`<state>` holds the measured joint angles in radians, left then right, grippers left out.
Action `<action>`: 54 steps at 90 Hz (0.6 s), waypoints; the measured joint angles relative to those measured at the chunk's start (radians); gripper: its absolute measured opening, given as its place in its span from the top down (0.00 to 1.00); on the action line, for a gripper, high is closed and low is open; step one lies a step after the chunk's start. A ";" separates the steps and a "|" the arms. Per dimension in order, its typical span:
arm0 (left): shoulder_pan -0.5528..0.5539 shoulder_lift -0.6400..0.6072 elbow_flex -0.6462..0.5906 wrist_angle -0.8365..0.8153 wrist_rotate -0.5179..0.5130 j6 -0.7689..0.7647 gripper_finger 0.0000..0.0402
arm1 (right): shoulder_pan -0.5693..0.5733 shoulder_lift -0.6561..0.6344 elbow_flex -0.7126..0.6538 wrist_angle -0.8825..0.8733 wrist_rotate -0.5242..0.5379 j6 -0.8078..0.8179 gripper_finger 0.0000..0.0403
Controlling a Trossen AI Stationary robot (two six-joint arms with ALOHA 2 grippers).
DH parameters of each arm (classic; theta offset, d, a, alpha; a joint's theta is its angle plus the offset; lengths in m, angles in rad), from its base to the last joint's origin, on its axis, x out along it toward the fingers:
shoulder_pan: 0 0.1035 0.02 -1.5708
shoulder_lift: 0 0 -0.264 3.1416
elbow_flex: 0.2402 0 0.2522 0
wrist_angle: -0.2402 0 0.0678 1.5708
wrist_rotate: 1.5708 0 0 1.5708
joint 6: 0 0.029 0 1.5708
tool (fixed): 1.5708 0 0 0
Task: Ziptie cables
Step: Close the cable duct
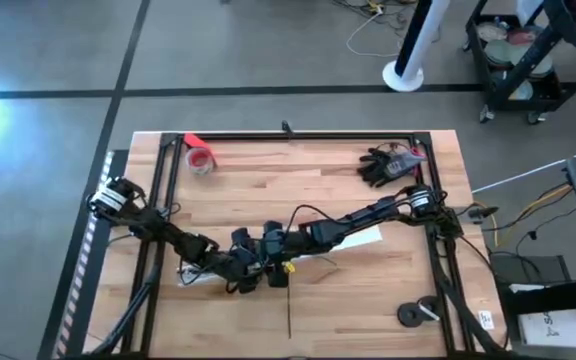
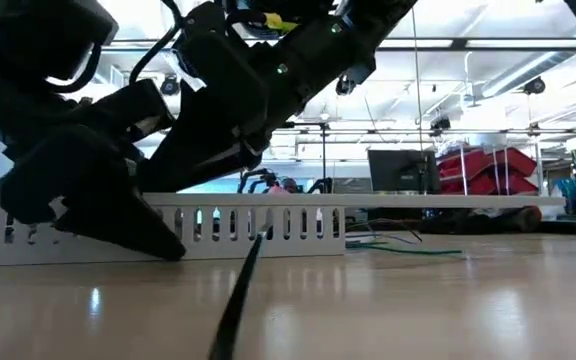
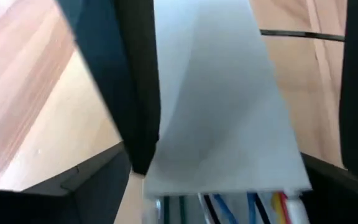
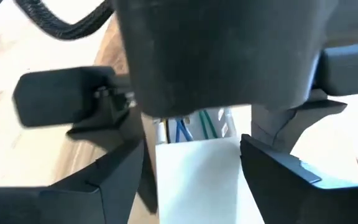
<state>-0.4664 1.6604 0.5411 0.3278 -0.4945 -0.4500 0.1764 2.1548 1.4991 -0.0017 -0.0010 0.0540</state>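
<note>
Near the lower centre of the high view, the left gripper [image 3: 229,186] and right gripper [image 4: 194,168] are both straddling the slotted white cable duct [image 2: 268,230] with fingers spread, seemingly steadying it so the cables [image 4: 194,124] lying inside can be tied.

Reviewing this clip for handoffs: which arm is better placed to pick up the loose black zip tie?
Right, probably. The right gripper sits nearer the zip tie on the table; the left gripper is farther back over the white strip. Both straddle the strip.
</note>
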 joint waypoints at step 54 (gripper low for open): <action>-0.031 -0.266 0.000 -0.455 0.173 -0.215 0.14 | 0.000 -0.002 0.000 -0.024 0.001 -0.003 0.24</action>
<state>-0.4970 1.3941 0.5415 -0.1273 -0.3216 -0.6653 0.1761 2.1527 1.4990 -0.0260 0.0002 0.0513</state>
